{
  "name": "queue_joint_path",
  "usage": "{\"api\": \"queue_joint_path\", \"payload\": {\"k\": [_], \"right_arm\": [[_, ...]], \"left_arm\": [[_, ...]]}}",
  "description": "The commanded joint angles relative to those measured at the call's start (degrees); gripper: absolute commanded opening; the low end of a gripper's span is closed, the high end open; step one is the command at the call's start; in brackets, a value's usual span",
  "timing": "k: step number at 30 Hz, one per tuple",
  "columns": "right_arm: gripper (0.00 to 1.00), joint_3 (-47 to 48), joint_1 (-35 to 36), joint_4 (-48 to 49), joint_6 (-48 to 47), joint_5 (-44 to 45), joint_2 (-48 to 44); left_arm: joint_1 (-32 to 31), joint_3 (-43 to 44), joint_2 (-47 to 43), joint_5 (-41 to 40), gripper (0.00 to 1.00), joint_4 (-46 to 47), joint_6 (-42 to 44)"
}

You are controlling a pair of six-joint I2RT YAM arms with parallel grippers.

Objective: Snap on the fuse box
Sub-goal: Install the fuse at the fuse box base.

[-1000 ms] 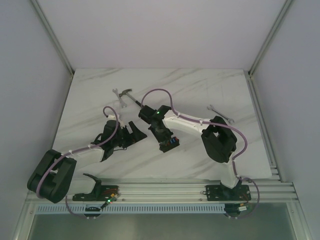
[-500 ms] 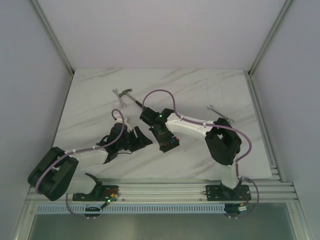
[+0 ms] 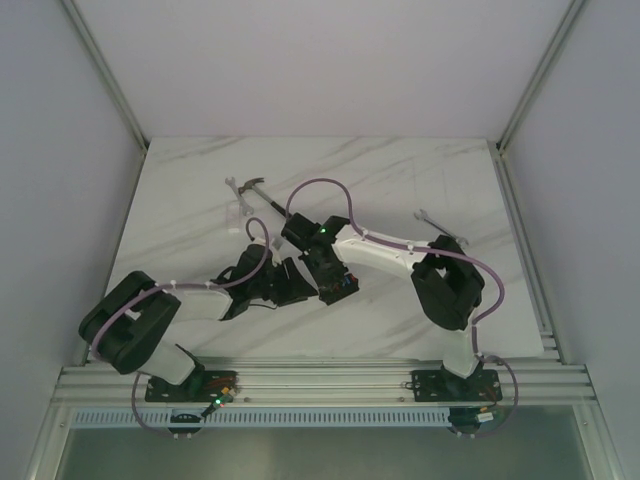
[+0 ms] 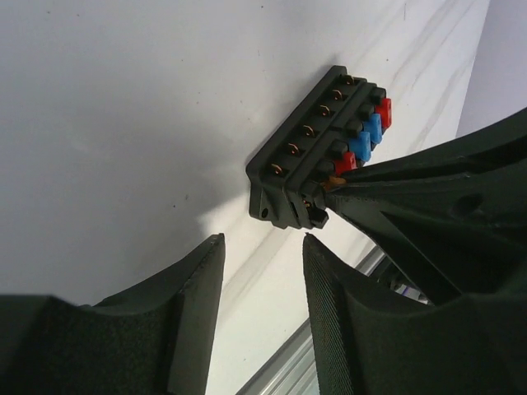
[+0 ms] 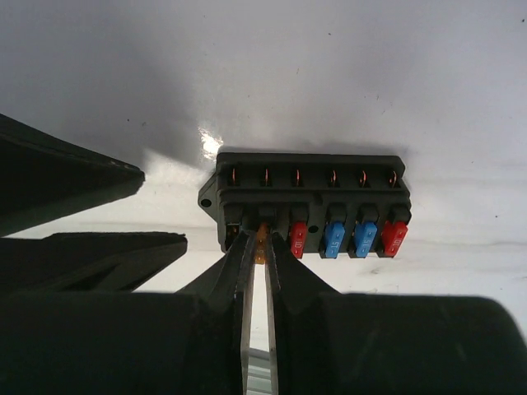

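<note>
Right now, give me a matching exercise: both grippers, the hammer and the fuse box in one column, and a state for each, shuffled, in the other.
Column one
1. left gripper
2. right gripper
3. hammer
4. fuse box

Column two
A. lying apart, touched by no gripper
B. pinched on an orange fuse at the box's edge
C. jaws apart, nothing between them
D. carrying red and blue fuses in a row

Pairs: 1-C, 2-B, 3-A, 4-D

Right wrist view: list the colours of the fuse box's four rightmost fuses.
Fuse box: red, blue, blue, red; right wrist view shows them best.
</note>
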Motion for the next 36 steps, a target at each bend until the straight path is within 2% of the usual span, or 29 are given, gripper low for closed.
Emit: {"api": "queue_joint_path", "payload": {"k": [1,16,27,36], "right_arm": [[0.0,-1.0,-0.6,-3.6,0.9,-1.8,1.1],[0.0,-6.1,-1.8,1.6,2.6,-5.3,-1.1],[0.0,-11.7,-2.3,3.5,2.8,-3.4,-1.2],[0.0,-16.2,-3.0,3.8,2.6,-1.0,0.4]], "left_arm": [[-0.5,1.2,3.0,2.8,0.5,3.9,-2.0],[-1.1,-1.8,10.8,3.7,0.41,18.8,-11.0],[-1.6,-0.4,12.5,0.6,0.36,13.8,-11.4],[-1.7,-0.1,13.6,-0.4,0.35,11.4,-11.8]]}}
